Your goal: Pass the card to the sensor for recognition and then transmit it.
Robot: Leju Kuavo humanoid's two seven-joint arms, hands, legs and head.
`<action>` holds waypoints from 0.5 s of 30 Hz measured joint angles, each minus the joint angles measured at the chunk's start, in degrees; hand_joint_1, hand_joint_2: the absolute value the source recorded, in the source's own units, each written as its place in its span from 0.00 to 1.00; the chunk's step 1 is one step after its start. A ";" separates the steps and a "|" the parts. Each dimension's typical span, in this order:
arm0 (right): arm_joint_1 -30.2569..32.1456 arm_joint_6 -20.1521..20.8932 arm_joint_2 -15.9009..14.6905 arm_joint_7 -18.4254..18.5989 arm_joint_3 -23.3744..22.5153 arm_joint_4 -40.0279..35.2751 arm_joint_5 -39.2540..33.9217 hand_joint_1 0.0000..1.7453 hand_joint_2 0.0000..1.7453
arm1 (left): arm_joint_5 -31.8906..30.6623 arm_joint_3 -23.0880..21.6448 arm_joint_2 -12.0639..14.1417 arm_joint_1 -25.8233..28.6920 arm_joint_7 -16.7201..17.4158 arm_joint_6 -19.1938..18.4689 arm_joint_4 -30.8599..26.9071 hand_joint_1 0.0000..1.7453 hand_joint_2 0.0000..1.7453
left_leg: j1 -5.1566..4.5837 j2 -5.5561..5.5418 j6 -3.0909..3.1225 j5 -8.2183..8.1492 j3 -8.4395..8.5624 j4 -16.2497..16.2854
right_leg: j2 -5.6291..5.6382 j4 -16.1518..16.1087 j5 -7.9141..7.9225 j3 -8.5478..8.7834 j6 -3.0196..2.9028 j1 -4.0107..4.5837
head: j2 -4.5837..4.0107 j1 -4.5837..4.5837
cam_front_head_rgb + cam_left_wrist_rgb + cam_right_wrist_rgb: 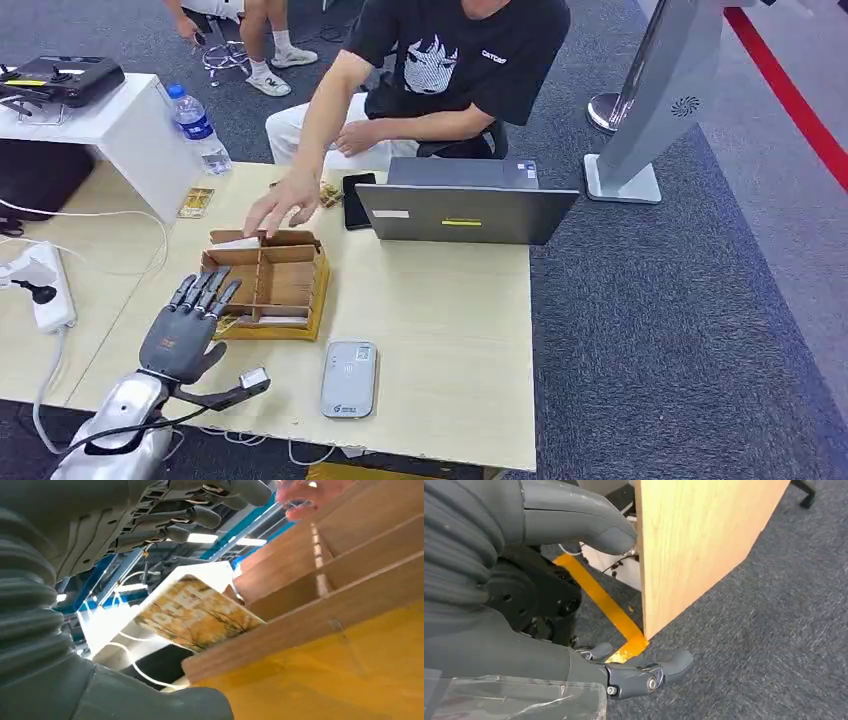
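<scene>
A yellow patterned card [195, 612] leans at the near-left corner of the wooden divided box [268, 283]; a sliver of the card [228, 323] peeks out under my fingers. My left hand [190, 325] hovers over that corner with its fingers [200, 515] straight and spread, holding nothing and not touching the card. The grey-white sensor [349, 378] lies flat near the table's front edge, right of my hand. My right hand [534, 595] hangs beside the table's side panel [694, 545] above the carpet, fingers apart and empty.
A person's hand [283, 205] reaches over the box's far edge. A laptop [465, 205], a phone [356, 200] and loose cards [196, 202] lie farther back. A water bottle [200, 128] stands at the back left, and a power strip [40, 285] lies at the left.
</scene>
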 joint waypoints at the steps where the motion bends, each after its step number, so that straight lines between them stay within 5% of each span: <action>1: -0.45 0.37 0.00 -0.26 -0.86 0.56 0.93 0.00 1.00 | -0.04 -0.41 -0.20 -0.24 0.17 0.09 0.28 0.00 1.00 | 0.00 0.00 0.00 0.00 0.00 0.00 | 0.01 0.00 0.00 0.00 0.00 0.00 | 0.00 -0.02; 14: -1.88 2.30 0.00 -1.16 -7.62 3.93 4.39 0.00 1.00 | 2.27 -1.99 -0.81 -0.26 -0.33 1.74 0.42 0.03 1.00 | 0.02 -0.05 0.00 0.00 0.00 -0.01 | -0.03 0.02 -0.01 0.04 0.00 0.01 | 0.00 0.00; 15: -1.87 2.60 0.00 -1.16 -7.86 4.06 4.50 0.00 1.00 | 2.58 -1.99 -0.83 0.01 -0.35 2.18 0.09 0.46 1.00 | 0.02 -0.05 0.00 0.00 0.00 -0.01 | -0.03 0.02 -0.01 0.04 0.00 0.01 | 0.00 -0.02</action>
